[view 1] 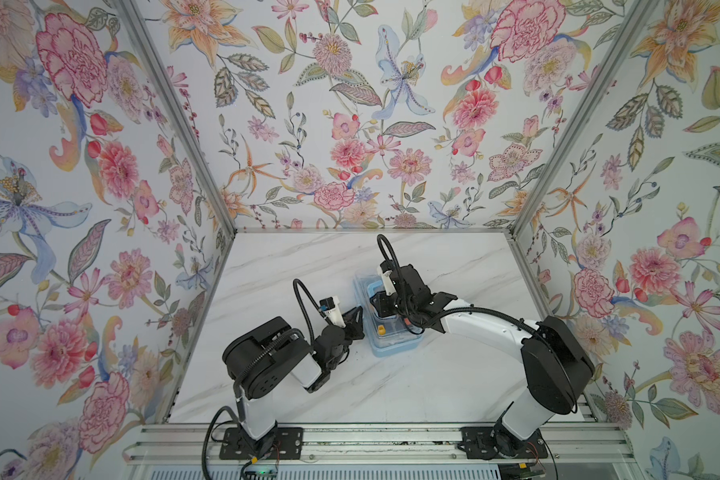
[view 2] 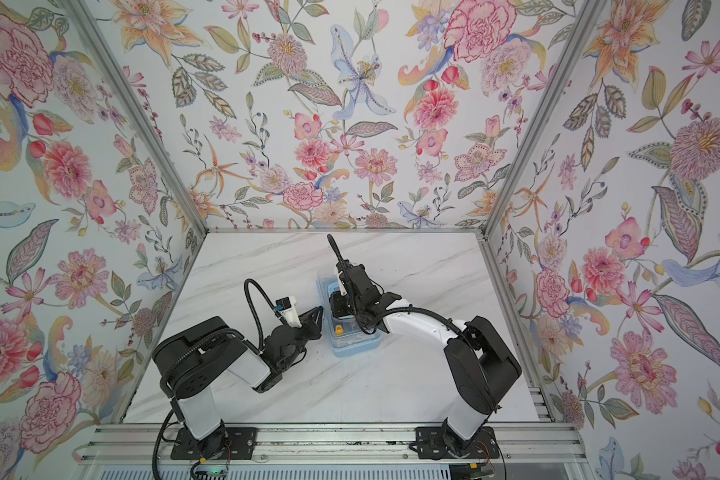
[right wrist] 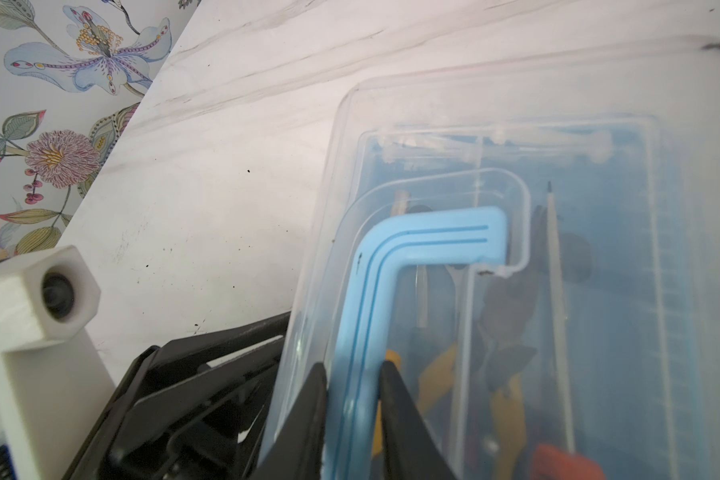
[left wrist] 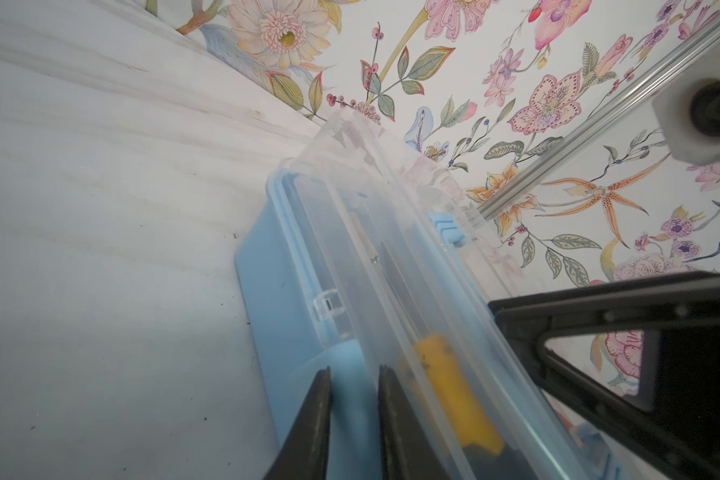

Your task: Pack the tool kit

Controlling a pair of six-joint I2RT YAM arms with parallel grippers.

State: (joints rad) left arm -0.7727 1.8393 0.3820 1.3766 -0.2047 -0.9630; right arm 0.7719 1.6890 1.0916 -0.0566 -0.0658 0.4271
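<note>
Tools (right wrist: 510, 415) in, lid (left wrist: 391, 249) down. Right pincer (right wrist: 352, 370) clamps the handle (right wrist: 433, 241), left pincer (left wrist: 354, 374) is part open at the latch (left wrist: 346, 353). Only latching left, I'd say.

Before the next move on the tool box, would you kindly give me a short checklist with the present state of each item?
1. Clear lid down over the tool box: ok.
2. Tools inside, such as the yellow-handled pliers, under the lid: ok.
3. Right gripper closed on the blue handle, a finger on each side: ok.
4. Left gripper closed around the blue latch on the box's side: not yet, it is part open.
5. Latch fully snapped home: cannot tell.
6. Lid rim seated evenly all round: cannot tell, because the arms hide part of it in both top views.
</note>
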